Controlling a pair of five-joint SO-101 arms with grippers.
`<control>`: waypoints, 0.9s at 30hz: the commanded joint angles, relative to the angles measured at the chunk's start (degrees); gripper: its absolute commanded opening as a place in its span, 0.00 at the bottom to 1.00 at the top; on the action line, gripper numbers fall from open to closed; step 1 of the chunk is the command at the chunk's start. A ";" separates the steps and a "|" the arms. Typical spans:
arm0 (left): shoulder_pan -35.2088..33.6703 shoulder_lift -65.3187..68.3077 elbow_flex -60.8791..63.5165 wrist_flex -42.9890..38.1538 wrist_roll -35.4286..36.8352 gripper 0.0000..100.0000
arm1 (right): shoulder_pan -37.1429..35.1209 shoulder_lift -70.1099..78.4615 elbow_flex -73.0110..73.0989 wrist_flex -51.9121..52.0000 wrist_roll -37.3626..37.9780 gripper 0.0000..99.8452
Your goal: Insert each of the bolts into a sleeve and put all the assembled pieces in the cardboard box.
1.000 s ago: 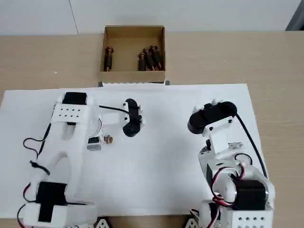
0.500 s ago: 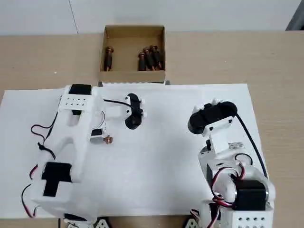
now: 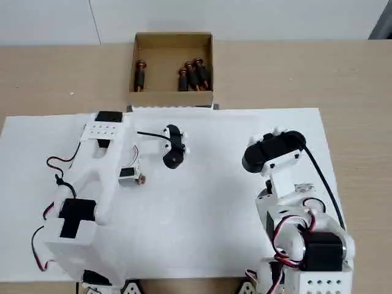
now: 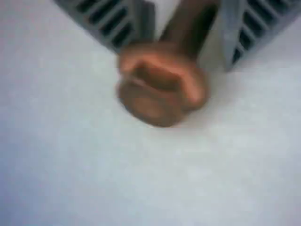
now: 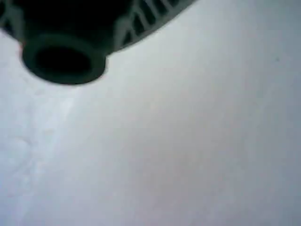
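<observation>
Robotics lab bench: wooden table (image 3: 306,73), white paper sheet (image 3: 208,220), plain wall (image 3: 245,18)

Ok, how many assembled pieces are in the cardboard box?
4. One piece lies alone by the cardboard box's left wall; three lie bunched toward its right. The bunch might hide another.

The cardboard box (image 3: 173,98) sits on the tabletop (image 3: 61,73) just behind the paper sheet (image 3: 208,208), with one assembled piece (image 3: 140,75) in its left half and three others (image 3: 195,75) in its right. Over the sheet's left part, the left gripper (image 3: 133,177) has the bolt (image 3: 140,179) between its fingers (image 4: 113,26). Over the sheet's right part, the right gripper (image 5: 70,28) holds a sleeve (image 5: 63,61).
</observation>
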 commanded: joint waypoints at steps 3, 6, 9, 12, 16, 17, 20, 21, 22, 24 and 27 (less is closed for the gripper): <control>0.18 -0.09 -1.63 -1.41 -1.05 0.00 | 0.31 -0.48 -0.44 -1.36 -0.18 0.00; 0.26 -2.73 -2.59 2.11 -0.97 0.00 | 0.31 -0.48 -0.53 -1.36 -0.18 0.00; 1.76 -7.38 -5.23 7.56 1.23 0.00 | 0.31 -0.84 -0.70 -1.19 -0.18 0.00; 3.87 -12.84 -7.87 11.52 4.40 0.00 | 0.04 -0.84 -0.79 -1.19 -0.18 0.00; 7.30 -19.52 -8.57 12.40 13.36 0.00 | -0.04 -0.84 -1.41 -0.92 -0.18 0.00; 8.18 -20.66 -8.57 12.31 16.18 0.00 | -0.04 -0.66 -2.20 -0.75 -0.18 0.00; 10.90 -21.54 -8.57 12.31 26.55 0.00 | -0.04 -0.40 -4.48 -0.48 -0.18 0.00; 11.60 -21.54 -8.66 12.31 30.59 0.00 | -0.04 -0.40 -4.75 -0.40 -0.18 0.00; 12.40 -21.54 -8.66 12.31 34.73 0.00 | -0.04 -0.40 -4.84 0.04 -0.18 0.00; 13.71 -21.89 -8.84 11.87 42.90 0.00 | -0.04 -0.48 -5.01 1.36 -0.18 0.00; 14.33 -22.51 -12.26 11.78 54.68 0.00 | -0.13 -0.48 -5.98 2.95 -0.18 0.00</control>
